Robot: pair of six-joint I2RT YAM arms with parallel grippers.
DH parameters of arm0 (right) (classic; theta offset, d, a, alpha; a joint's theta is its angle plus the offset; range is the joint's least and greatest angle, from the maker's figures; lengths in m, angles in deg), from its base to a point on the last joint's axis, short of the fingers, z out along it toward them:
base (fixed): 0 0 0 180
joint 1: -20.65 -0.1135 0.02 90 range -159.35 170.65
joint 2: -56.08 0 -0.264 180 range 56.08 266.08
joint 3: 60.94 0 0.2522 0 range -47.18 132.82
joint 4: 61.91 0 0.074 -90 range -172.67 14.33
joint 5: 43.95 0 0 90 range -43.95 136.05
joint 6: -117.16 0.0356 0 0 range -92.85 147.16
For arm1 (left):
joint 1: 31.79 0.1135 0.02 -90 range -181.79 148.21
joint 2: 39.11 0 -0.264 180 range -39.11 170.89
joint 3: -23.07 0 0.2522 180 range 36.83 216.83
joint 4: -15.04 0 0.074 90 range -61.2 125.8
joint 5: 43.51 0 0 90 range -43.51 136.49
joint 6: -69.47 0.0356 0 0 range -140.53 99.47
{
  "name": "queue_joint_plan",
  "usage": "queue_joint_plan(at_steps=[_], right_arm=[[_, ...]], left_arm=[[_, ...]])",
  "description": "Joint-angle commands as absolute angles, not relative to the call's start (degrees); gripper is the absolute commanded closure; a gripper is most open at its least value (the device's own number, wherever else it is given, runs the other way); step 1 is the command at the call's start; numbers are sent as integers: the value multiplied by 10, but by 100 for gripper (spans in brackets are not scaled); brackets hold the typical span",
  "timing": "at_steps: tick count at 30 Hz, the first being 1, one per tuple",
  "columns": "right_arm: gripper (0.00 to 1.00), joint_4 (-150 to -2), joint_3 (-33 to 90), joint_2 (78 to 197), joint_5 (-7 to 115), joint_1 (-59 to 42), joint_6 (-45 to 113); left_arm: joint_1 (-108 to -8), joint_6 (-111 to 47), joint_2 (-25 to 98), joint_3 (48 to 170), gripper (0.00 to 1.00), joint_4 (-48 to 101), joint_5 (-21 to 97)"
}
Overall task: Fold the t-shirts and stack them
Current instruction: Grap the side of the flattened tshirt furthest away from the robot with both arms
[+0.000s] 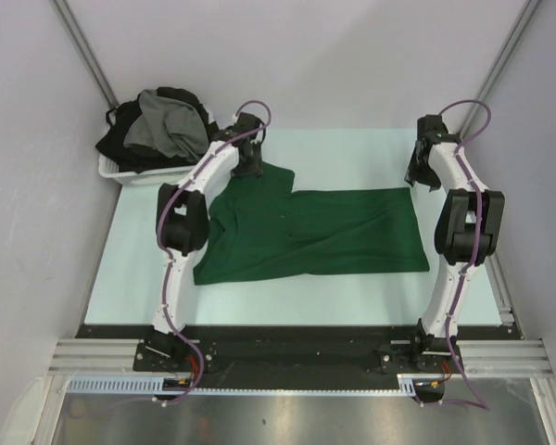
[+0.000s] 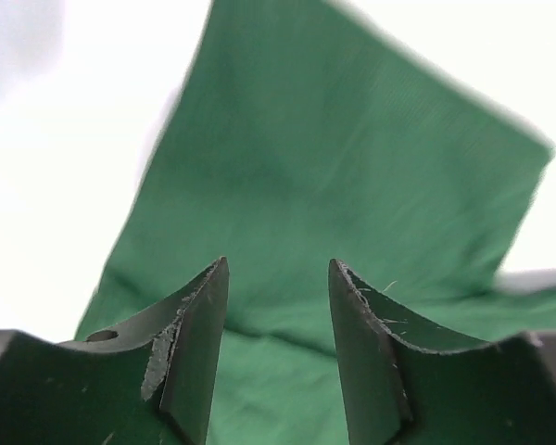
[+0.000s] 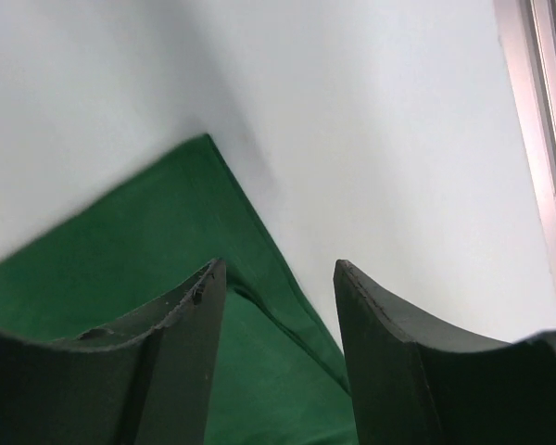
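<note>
Green t-shirt (image 1: pixel 315 232): lying on the pale tabletop (image 1: pixel 352 158) between the two arms, right part flat, left part rumpled and partly doubled over.
Left pincer (image 2: pixel 279 263): fingers apart, nothing between them, just above the shirt's far left part.
Right pincer (image 3: pixel 281 263): fingers apart, gripping nothing, over the shirt's far right corner.
White basket (image 1: pixel 111 171): far left corner, holding a grey t-shirt (image 1: pixel 167 125) heaped on black t-shirts (image 1: pixel 120 144).
</note>
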State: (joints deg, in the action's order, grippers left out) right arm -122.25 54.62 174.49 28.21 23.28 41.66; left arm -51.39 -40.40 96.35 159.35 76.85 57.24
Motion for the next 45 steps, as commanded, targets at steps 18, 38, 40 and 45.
queue_joint_plan(at_steps=[18,38,40,45], right_arm=[[46,-1206,572,1746,328,236,408],[46,-1201,561,1726,323,230,396],[47,-1201,558,1724,324,231,396],[47,-1199,558,1720,326,231,395]], left_arm=[[-445,-498,1099,1766,28,590,497],[-424,-508,1145,1777,32,587,453],[-424,-508,1150,1776,32,592,449],[-426,-509,1154,1774,37,611,442]])
